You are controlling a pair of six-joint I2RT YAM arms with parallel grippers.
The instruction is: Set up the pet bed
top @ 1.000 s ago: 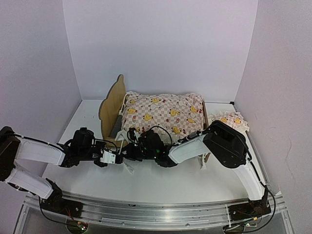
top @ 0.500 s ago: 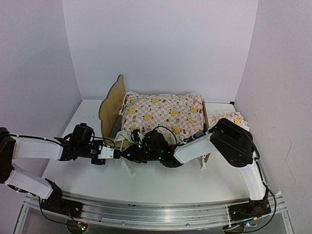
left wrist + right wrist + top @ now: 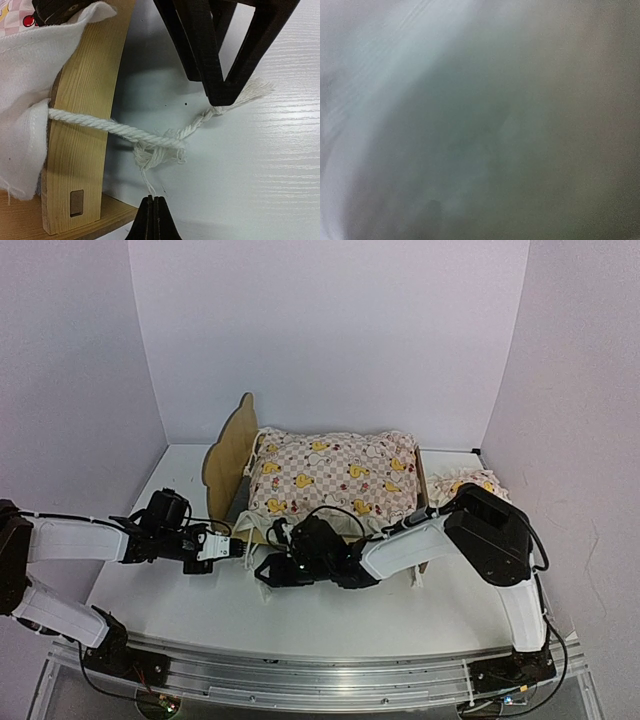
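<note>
The pet bed [image 3: 228,452] stands at mid-table, its light-wood headboard on the left, with the duck quilt [image 3: 335,475] lying over it. In the left wrist view a white cord [image 3: 100,122] goes round a wooden post [image 3: 82,100] of the bed and ends in a knot [image 3: 155,150]. My left gripper [image 3: 152,200] is shut, and a thin strand from the knot runs into its tips. My right gripper [image 3: 268,570] is low at the bed's near left corner, open, with one black fingertip [image 3: 220,95] touching the cord's frayed end. The right wrist view is a grey blur.
A small matching pillow [image 3: 480,483] lies at the bed's right end, behind my right arm's elbow. White walls close in the table [image 3: 330,615] on three sides. Both forearms lie low across the near half of the table.
My right gripper has gone from shut to open and drawn back a little toward the near edge. My left gripper has shifted slightly left and stayed shut.
</note>
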